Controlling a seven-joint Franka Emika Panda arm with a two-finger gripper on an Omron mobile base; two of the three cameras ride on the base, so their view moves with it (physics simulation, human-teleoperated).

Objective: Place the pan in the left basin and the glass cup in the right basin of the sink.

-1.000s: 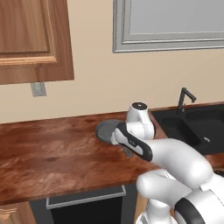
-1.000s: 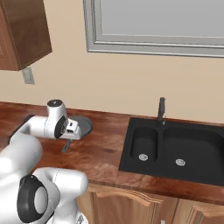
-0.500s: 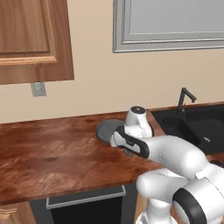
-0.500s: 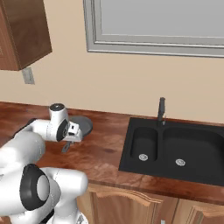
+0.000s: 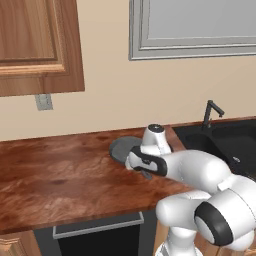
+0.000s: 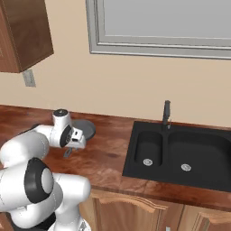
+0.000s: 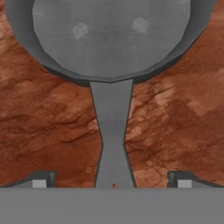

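Your gripper (image 7: 112, 183), jaws spread wide, straddles the handle of the pan (image 7: 111, 39) on the counter (image 7: 43, 131); next, lower and clamp.

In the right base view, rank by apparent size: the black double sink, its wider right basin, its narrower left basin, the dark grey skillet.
1. Black double sink
2. Wider right basin
3. Narrower left basin
4. Dark grey skillet, partly hidden by the arm, so unsure.
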